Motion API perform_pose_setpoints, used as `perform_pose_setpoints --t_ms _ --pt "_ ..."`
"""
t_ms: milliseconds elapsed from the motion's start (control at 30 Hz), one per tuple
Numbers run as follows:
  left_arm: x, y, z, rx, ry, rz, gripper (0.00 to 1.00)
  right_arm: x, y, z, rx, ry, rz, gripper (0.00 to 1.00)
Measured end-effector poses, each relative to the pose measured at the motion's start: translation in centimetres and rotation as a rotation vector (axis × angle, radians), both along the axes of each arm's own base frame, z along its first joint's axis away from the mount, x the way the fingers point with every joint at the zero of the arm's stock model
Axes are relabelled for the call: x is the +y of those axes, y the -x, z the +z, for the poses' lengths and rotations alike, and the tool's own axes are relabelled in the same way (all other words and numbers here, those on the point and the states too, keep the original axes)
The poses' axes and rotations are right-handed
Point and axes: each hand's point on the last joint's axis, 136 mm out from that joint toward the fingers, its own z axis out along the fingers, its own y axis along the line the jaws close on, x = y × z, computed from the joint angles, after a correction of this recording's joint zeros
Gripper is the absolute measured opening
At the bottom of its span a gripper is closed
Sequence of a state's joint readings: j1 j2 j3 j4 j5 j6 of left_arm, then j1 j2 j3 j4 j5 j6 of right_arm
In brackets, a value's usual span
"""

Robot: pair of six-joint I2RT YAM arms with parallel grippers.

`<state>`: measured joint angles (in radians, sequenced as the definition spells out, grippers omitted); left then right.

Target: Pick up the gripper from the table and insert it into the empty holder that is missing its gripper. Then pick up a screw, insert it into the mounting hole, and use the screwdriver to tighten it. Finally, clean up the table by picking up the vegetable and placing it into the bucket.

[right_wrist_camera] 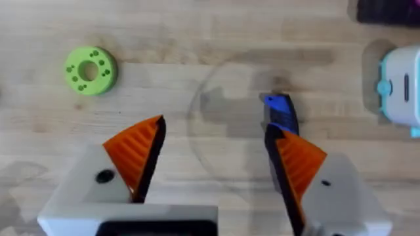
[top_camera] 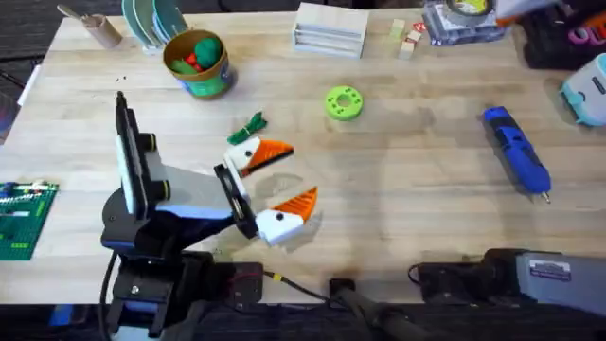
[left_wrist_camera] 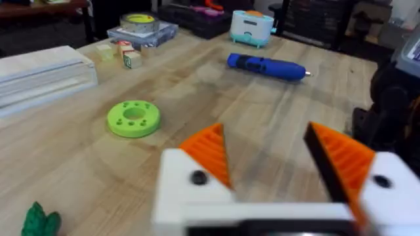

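My left gripper (top_camera: 281,180) hovers open over the table's middle left, white fingers with orange ribbed pads and nothing between them; in its own view (left_wrist_camera: 269,164) it is empty too. The vegetable (top_camera: 249,127), a dark green sprig (left_wrist_camera: 39,219), lies just beyond it. Further back left stands the bucket (top_camera: 199,62) with a green ball inside. At the right lies the blue screwdriver (top_camera: 517,152) (left_wrist_camera: 266,65). My right gripper (right_wrist_camera: 213,154) is open above the wood, and the screwdriver (right_wrist_camera: 281,113) peeks past one finger. The loose gripper piece, the holder and the screw are out of view.
A lime-green disc (top_camera: 344,102) lies mid-table. Along the back edge are teal plates (top_camera: 151,19), a white box (top_camera: 329,28), small blocks (top_camera: 407,38) and a tape roll (top_camera: 464,14). A teal device (top_camera: 587,90) sits far right, a green brick board (top_camera: 24,218) far left.
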<state>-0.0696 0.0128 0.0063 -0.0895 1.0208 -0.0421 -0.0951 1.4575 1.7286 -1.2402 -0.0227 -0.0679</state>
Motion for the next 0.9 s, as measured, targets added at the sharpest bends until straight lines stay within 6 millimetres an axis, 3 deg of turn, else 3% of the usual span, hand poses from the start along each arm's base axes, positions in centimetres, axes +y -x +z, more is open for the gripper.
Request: perform_pose_setpoints --t_ms 67,167,200,367,567,700,900 --pt "0.0 0.0 0.0 -0.002 -0.001 0.000 0.592 -0.9 1.0 -0.7 -0.007 -0.009 -0.035 0.994" --pt "0.0 0.0 0.0 -0.002 -0.001 0.000 0.115 -2.3 2.8 -1.6 -0.012 -0.021 -0.100 0.995" --pt "0.0 0.0 0.0 -0.007 -0.003 0.000 0.032 -2.8 3.3 -1.8 -0.016 -0.026 -0.121 0.994" --pt "0.0 0.0 0.0 -0.007 -0.003 -0.001 0.013 -4.5 5.1 -2.7 -0.057 -0.057 -0.200 0.994" --pt "-0.1 0.3 0.0 -0.027 -0.013 -0.018 0.012 -6.3 5.7 -3.1 -0.135 -0.140 -0.269 0.994" --pt "-0.6 1.2 0.0 -0.086 -0.037 -0.082 0.012 -7.1 5.5 -3.2 -0.154 -0.174 -0.285 0.994" --pt "-0.9 1.9 0.1 -0.138 -0.053 -0.130 0.012 -9.6 3.5 -3.3 -0.200 -0.136 -0.312 0.994"
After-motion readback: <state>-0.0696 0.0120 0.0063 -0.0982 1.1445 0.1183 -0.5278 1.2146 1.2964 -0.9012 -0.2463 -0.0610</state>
